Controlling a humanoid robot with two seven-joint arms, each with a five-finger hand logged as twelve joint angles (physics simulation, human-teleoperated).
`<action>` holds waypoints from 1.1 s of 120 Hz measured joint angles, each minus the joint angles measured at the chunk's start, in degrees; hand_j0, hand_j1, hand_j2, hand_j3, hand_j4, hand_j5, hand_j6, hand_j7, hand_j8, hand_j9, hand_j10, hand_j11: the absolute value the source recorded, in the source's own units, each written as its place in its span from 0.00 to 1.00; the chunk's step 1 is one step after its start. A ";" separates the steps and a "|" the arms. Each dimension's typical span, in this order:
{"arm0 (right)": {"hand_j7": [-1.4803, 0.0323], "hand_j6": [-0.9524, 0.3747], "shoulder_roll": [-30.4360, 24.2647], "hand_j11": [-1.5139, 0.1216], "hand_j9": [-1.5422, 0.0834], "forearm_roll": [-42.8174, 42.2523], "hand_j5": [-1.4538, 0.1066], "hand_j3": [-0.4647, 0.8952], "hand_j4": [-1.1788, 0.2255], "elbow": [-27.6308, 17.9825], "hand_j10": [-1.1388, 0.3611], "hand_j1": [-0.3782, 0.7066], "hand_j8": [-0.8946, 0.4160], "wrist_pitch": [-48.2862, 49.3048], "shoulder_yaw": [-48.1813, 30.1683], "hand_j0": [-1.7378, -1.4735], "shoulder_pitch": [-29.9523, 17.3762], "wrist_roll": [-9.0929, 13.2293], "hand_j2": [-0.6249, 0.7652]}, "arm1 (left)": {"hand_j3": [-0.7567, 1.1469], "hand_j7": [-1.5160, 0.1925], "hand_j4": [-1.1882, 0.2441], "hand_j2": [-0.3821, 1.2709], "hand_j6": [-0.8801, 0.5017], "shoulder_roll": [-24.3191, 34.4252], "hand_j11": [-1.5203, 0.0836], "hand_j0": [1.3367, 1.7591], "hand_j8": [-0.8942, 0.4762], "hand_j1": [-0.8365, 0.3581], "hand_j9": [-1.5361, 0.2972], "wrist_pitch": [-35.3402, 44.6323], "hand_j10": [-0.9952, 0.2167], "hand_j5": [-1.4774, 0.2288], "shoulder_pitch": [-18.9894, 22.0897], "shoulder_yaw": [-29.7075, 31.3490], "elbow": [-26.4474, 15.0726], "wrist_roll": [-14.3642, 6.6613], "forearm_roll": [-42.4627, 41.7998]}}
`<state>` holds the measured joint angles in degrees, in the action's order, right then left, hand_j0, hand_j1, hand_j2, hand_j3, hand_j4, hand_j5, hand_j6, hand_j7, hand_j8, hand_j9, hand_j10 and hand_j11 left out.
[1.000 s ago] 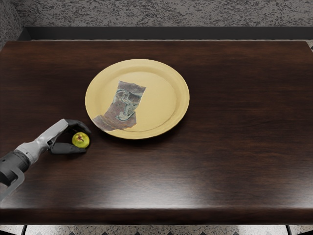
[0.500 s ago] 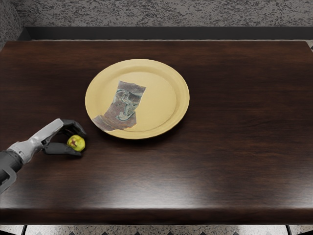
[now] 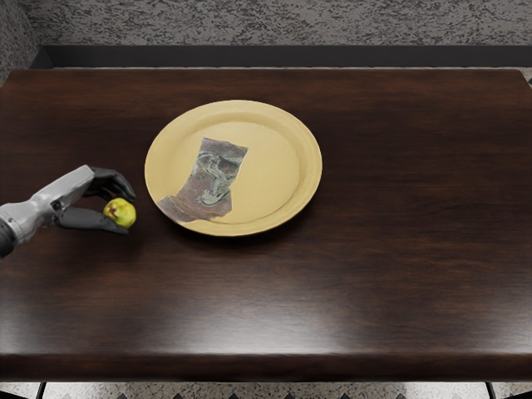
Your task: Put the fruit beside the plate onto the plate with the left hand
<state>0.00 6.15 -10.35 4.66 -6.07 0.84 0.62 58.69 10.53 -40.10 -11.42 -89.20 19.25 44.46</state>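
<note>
Your left hand is closed around the small round yellow-green fruit, with the dark fingers curled over the top and the thumb underneath. The fruit is off the plate's 8 o'clock side, near the rim but apart from it. The round mustard-yellow plate holds a crumpled grey-brown scrap running from its centre toward its 7 o'clock edge. You cannot tell whether the fruit touches the dark brown wooden table. The grey forearm is cut off at the left edge and lies low, pointing toward 2 o'clock.
</note>
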 joint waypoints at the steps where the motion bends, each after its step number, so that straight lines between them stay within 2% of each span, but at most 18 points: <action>1: 0.95 0.69 0.00 0.90 0.92 0.00 0.90 0.34 0.82 0.00 0.74 0.06 0.66 0.00 0.00 0.30 0.00 0.00 0.44 | 0.40 0.38 0.37 0.48 0.20 0.21 0.41 0.76 0.31 0.44 0.36 -0.32 0.30 0.35 -0.26 -0.04 0.01 0.00 -0.14; 19: 0.95 0.69 0.00 0.90 0.92 0.00 0.90 0.34 0.82 -0.01 0.74 0.06 0.66 0.00 0.00 0.30 0.03 0.00 0.44 | 0.40 0.38 0.37 0.47 0.21 1.51 0.40 0.76 0.31 0.44 0.36 -6.09 0.31 0.35 -5.72 -0.50 0.29 -0.57 -3.61; 57: 0.95 0.69 0.00 0.90 0.92 0.00 0.90 0.34 0.82 -0.02 0.74 0.06 0.66 0.00 0.00 0.30 0.04 0.00 0.44 | 0.40 0.36 0.36 0.51 0.21 -1.91 0.39 0.76 0.32 0.42 0.35 -14.16 0.32 0.33 -17.08 -0.17 3.23 -4.26 -8.57; 65: 0.95 0.69 0.00 0.90 0.92 0.00 0.90 0.34 0.82 -0.02 0.74 0.06 0.66 0.00 0.00 0.30 0.04 0.00 0.44 | 0.40 0.36 0.36 0.53 0.22 -3.90 0.39 0.76 0.33 0.40 0.35 -14.97 0.34 0.33 -17.93 -0.06 3.76 -4.93 -9.49; 86: 0.95 0.69 0.00 0.90 0.92 0.00 0.90 0.34 0.82 -0.01 0.74 0.06 0.66 0.00 0.00 0.30 0.04 0.00 0.44 | 0.40 0.35 0.36 0.49 0.20 -10.36 0.38 0.76 0.33 0.42 0.34 -16.36 0.34 0.32 -21.40 0.08 5.68 -6.87 -10.61; 99: 0.95 0.69 0.00 0.90 0.92 0.00 0.90 0.34 0.82 0.00 0.74 0.06 0.66 0.00 0.00 0.30 0.04 0.00 0.44 | 0.40 0.35 0.36 0.52 0.19 -15.00 0.38 0.76 0.32 0.41 0.34 -17.52 0.34 0.31 -23.20 0.36 8.55 -7.58 -10.81; 106: 0.95 0.69 0.00 0.90 0.92 0.00 0.90 0.34 0.82 0.01 0.74 0.06 0.66 0.00 0.00 0.30 0.04 0.00 0.44 | 0.40 0.34 0.35 0.51 0.19 -16.26 0.38 0.76 0.31 0.41 0.34 -17.85 0.34 0.32 -26.19 1.59 10.38 -7.82 -10.86; 132: 0.95 0.69 0.00 0.90 0.92 0.00 0.90 0.34 0.82 0.02 0.74 0.06 0.66 0.00 0.00 0.30 0.07 0.00 0.44 | 0.40 0.34 0.35 0.56 0.18 -23.27 0.38 0.76 0.32 0.39 0.33 -19.17 0.35 0.31 -29.91 6.01 18.48 -8.09 -10.75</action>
<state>0.00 6.15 -10.33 4.66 -6.07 0.91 0.62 35.42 -8.64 -70.01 -5.40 -70.72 11.16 33.71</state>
